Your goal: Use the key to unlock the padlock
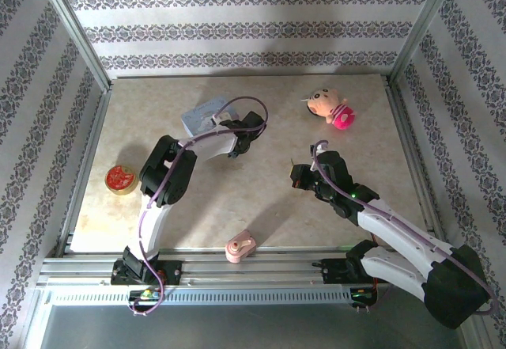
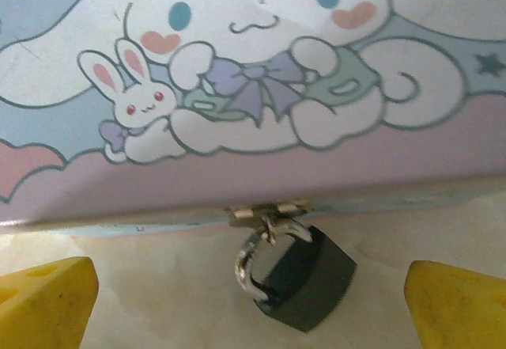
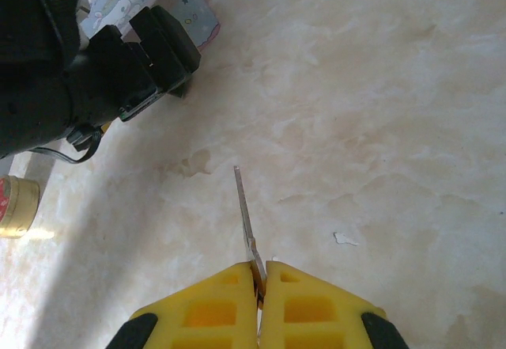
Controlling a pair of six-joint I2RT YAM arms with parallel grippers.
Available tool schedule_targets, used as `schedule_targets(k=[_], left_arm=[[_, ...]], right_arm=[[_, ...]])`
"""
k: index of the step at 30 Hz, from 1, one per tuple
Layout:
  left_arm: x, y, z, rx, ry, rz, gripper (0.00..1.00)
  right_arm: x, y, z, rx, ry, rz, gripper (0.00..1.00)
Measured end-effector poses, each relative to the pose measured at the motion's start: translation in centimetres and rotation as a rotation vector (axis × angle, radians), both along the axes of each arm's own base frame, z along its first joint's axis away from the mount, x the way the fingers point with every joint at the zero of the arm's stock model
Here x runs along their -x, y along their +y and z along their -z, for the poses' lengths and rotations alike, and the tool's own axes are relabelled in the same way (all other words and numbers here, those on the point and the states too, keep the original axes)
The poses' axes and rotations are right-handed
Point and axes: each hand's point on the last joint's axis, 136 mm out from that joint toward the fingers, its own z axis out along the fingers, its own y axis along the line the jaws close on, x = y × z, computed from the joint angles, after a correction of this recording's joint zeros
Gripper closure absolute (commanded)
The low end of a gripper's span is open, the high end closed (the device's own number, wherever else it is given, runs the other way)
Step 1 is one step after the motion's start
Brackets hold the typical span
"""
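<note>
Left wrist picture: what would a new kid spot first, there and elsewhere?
The blue cartoon tin, with a white puppy and bunny, stretches across the top of the left wrist view, and a tiny black padlock hangs from its clasp. In the right wrist view, the right pincer is shut on a thin silvery key.

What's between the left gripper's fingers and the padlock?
Bare tabletop on both sides of the padlock; the open left fingers stand clear of it, in the left wrist view.
</note>
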Motion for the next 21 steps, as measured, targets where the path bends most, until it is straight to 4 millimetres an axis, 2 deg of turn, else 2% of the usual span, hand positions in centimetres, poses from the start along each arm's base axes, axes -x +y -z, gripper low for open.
schedule_targets(k=[8,15,18,21], left_arm=[[0.8,2.6,0.6,-0.033,0.039,-0.073,0.08],[4.4,5.0,0.6,-0.064,0.083,-0.078,0.12],[4.9,4.9,-0.1,-0.039,0.078,-0.053,0.12],[4.0,3.9,-0.7,0.001,0.051,-0.007,0.14]], right_arm=[[0.0,0.0,0.0,-0.001,-0.001,0.0,1.0],[-0.2,0.1,0.8,0.01,0.018,0.0,1.0],[-0.3,0.2,1.1,0.015,0.025,-0.001,1.0],[-0.3,0.2,1.3,0.017,0.031,-0.001,1.0]])
